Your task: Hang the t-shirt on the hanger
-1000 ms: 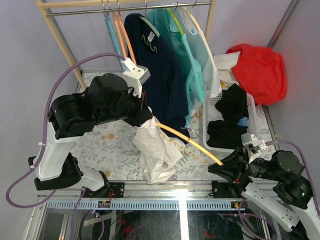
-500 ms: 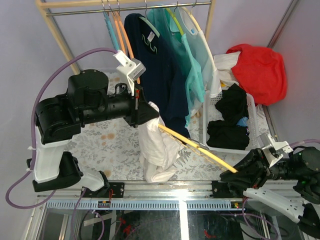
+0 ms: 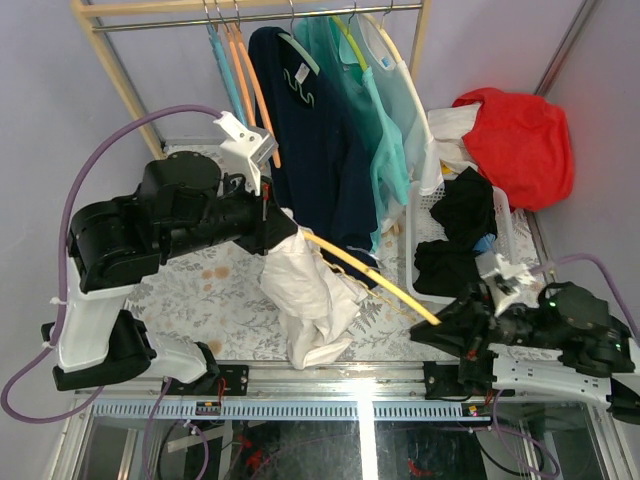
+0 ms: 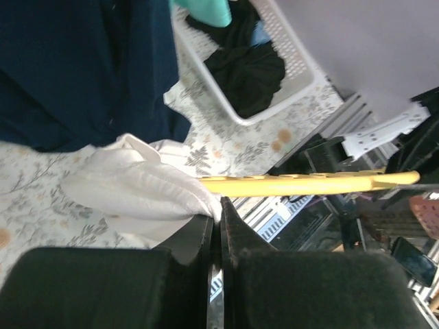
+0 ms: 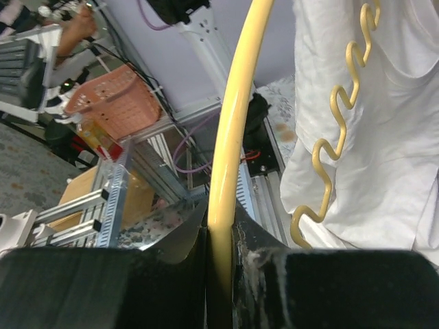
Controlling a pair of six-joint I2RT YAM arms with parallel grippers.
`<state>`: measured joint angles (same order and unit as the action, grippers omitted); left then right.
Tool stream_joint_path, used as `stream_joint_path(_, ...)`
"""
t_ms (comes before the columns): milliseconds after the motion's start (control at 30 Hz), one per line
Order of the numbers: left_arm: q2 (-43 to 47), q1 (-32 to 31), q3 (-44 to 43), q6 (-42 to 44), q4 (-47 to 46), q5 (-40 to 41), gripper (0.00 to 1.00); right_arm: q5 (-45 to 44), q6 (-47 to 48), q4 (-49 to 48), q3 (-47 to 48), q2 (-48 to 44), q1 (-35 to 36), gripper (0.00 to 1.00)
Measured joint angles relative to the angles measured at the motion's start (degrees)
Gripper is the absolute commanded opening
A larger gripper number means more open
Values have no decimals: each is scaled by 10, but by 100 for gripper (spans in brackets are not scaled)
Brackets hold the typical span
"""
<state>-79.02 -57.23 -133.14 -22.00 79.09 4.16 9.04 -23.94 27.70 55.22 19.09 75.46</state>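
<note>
white t-shirt (image 3: 312, 300) pinched in left gripper (image 3: 288, 232), hanger (image 3: 385, 286) clamped in right gripper (image 3: 441, 326), navy shirt (image 3: 320, 160) behind.

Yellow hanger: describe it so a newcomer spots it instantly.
Above the floral table, below the clothes rail, a pale yellow hanger slants from the right gripper into the white t-shirt. Unlike the orange hangers and the blue hanger, it is off the rail.

The thin pale yellow plastic hanger (image 3: 370, 275) has swung back leftward and away from the near edge, as the right jaws clamped on its end have pulled in from the right. The left jaws, pinching the wrinkled white cotton t-shirt (image 3: 310, 300), have shifted slightly leftward.
</note>
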Motion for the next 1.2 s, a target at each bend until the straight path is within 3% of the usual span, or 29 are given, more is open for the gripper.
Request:
stream_joint_path(367,2,1,57,-2,47,100,0,-38,64,1,103,242,3,0)
stream_joint_path(533,6,3,58,-2,55,127,0,-32,106,-3,134,303,-20,0)
stream_joint_path(700,7,8,52,-3,54,166,0,143,115,-19,140,340,-192,0)
stream_joint_path(833,12,10,52,-3,54,190,0,285,97,-58,134,365,-280,0)
stream_joint_path(900,15,10,52,-3,51,191,0,373,63,-105,112,372,-332,0)
stream_joint_path(1033,10,3,48,-3,61,161,0,493,-85,-306,33,388,-474,0)
stream_joint_path(1200,-8,3,43,-3,61,138,0,577,-177,-422,7,403,-519,0)
